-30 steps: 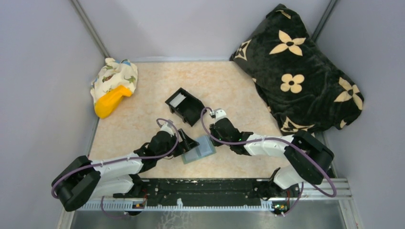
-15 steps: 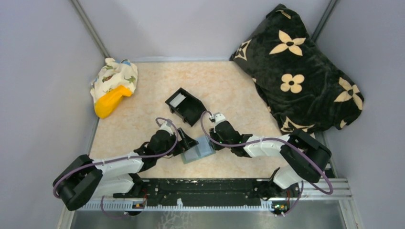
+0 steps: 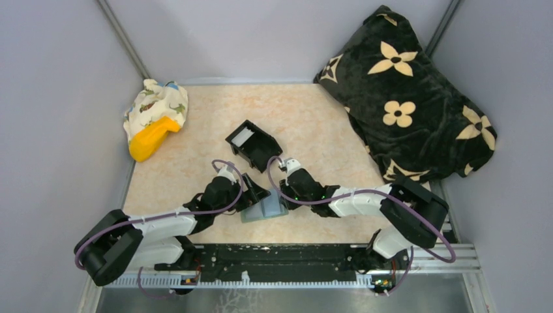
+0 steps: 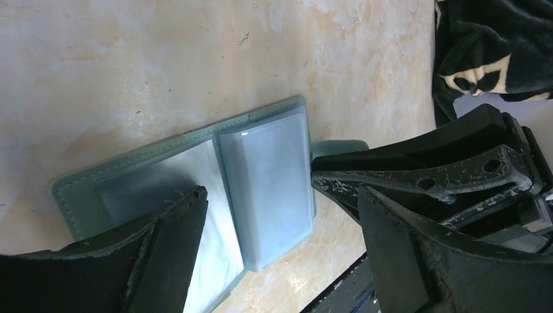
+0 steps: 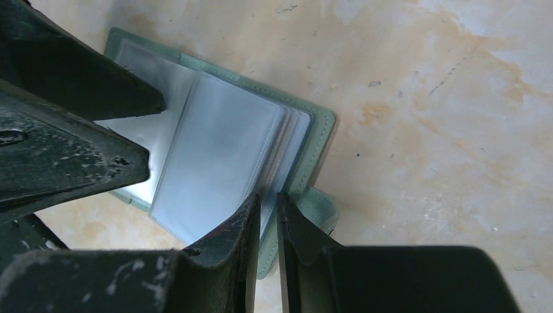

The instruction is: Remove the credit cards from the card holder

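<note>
The sage-green card holder (image 3: 261, 211) lies open on the table between both grippers, its blue-grey sleeves (image 4: 267, 176) facing up. No credit cards show in the sleeves. My left gripper (image 4: 280, 195) is open wide over the holder, one finger (image 4: 163, 248) low over its left half. My right gripper (image 5: 269, 199) has its jaws almost together on the holder's (image 5: 215, 156) right edge, beside the snap tab (image 5: 321, 207). A strip of sleeve and green cover shows in the narrow gap. From above, the left gripper (image 3: 255, 194) and right gripper (image 3: 282, 189) nearly touch.
A black plastic box (image 3: 253, 145) with a pale flat rectangle inside stands just behind the grippers. A patterned cloth with a yellow object (image 3: 153, 120) lies at the back left. A black flowered blanket (image 3: 407, 98) fills the back right. The table's front rail (image 3: 280, 257) is close.
My right gripper has moved left towards the left gripper, and the card holder has shifted left and slightly nearer with it. The left arm has barely moved.
</note>
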Robot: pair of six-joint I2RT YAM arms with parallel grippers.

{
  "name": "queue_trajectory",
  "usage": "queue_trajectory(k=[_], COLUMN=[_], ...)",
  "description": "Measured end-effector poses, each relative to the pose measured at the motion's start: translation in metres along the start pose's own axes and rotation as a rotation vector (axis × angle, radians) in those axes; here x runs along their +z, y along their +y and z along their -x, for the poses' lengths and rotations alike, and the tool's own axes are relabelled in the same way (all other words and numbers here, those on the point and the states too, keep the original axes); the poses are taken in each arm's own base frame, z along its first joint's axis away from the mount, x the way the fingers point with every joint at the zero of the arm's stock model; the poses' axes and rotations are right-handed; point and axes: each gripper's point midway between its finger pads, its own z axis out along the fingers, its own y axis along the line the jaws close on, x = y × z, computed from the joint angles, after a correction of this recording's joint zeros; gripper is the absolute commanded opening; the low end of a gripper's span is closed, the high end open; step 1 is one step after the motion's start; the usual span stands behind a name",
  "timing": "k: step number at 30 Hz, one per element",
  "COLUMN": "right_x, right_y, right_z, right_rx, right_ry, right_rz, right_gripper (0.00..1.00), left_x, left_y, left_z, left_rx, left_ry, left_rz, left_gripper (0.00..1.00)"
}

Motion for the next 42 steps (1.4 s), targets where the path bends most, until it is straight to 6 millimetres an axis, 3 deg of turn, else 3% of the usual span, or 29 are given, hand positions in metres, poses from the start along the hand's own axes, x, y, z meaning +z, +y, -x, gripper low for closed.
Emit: queue_trajectory(k=[8, 20, 31, 42], right_x=[0.002, 0.007, 0.007, 0.013], right_y=[0.021, 0.029, 0.044, 0.054], right_z=[0.012, 0.006, 0.019, 0.018], right_rx=[-0.007, -0.016, -0.024, -0.037], right_ry=[-0.016, 0.014, -0.003, 0.018], right_rz=[0.055, 0.074, 0.112, 0.144], right_gripper=[0.17, 0.17, 0.17, 0.17], left_x=[0.000, -0.001, -0.001, -0.005], left_y=[0.002, 0.004, 0.004, 0.007], left_z=[0.000, 0.002, 0.003, 0.008], left_rx=[-0.002, -0.007, -0.004, 0.012], left_ry=[0.001, -0.004, -0.002, -0.020], left_rz=[0.005, 0.007, 0.003, 0.007], left_gripper=[0.91, 0.91, 0.91, 0.91])
